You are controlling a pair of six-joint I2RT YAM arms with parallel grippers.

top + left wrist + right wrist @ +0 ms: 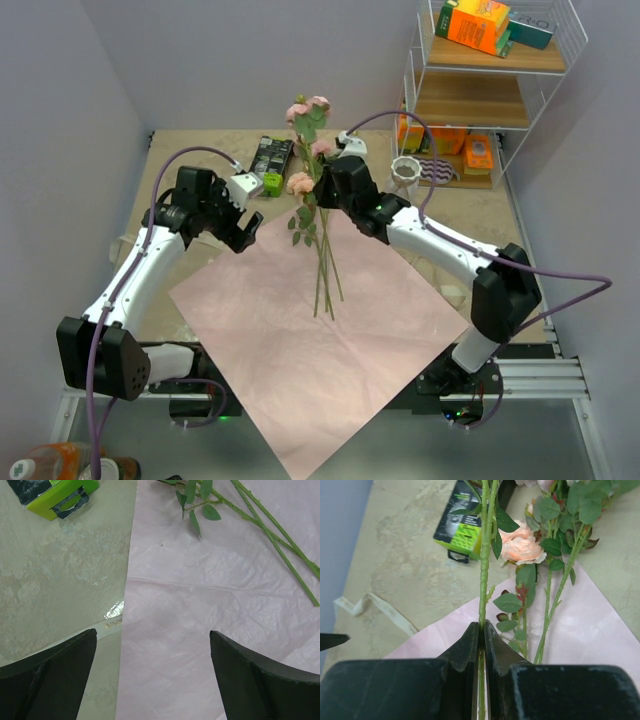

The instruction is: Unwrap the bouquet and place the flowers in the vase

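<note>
Right gripper pinches one green stem; tangled leaves could drag neighbouring flowers along toward the vase; left gripper spread.

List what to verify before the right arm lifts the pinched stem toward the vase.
1. Grip: right gripper shut on one stem: ok.
2. Tangle: that stem's leaves free of the other flowers beside it: cannot tell.
3. Other arm: left gripper open, empty, clear of the stems: ok.
4. Unwrapping: wrapping paper spread flat, blooms exposed: ok.
5. Target: vase upright beside the shelf, mouth uncovered: ok.
</note>
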